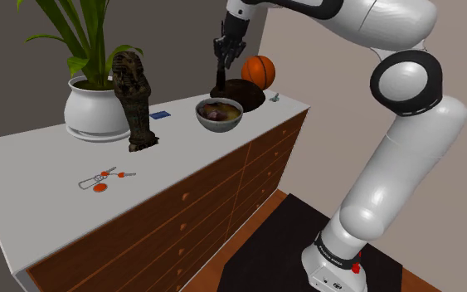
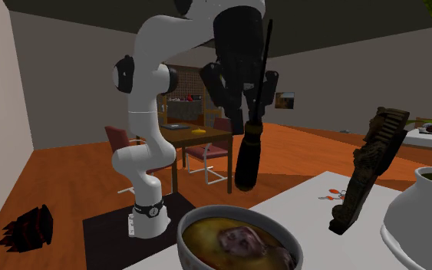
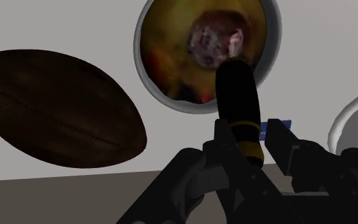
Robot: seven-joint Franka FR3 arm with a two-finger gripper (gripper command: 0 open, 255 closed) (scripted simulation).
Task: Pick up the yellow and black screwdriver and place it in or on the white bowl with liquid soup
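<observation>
**Screwdriver hanging over the soup, clamped in the claw**

It's a white counter (image 1: 41, 166) on top of a brown cabinet full of drawers, with a grey wall behind. Closest to the shoulder camera is a little bunch of keys (image 1: 103, 178) with red tags, lying flat on the counter. A bit further back there's a dark pharaoh statue (image 1: 136, 99) standing just beside a white plant pot (image 1: 94, 108), and a small blue card (image 1: 160, 114) past those.

Next comes the bowl (image 1: 218, 123), light rim, full of yellowish soup with a dark lump in it. Right over it hangs the gripper (image 1: 223, 62), fingers pinching the screwdriver (image 1: 220, 81) near the top of its handle. The screwdriver is close to upright, fat black handle pointing down and the thin shaft running up past the hand. In the wrist view you can see a yellow band on the handle, right where the fingers (image 3: 225, 137) squeeze it, and the rounded end sits over the soup. In the second exterior view there's a clear gap between handle and bowl, so no contact.

Behind the bowl lies a dark brown football (image 1: 248, 93), and furthest back an orange basketball (image 1: 260, 70).
</observation>
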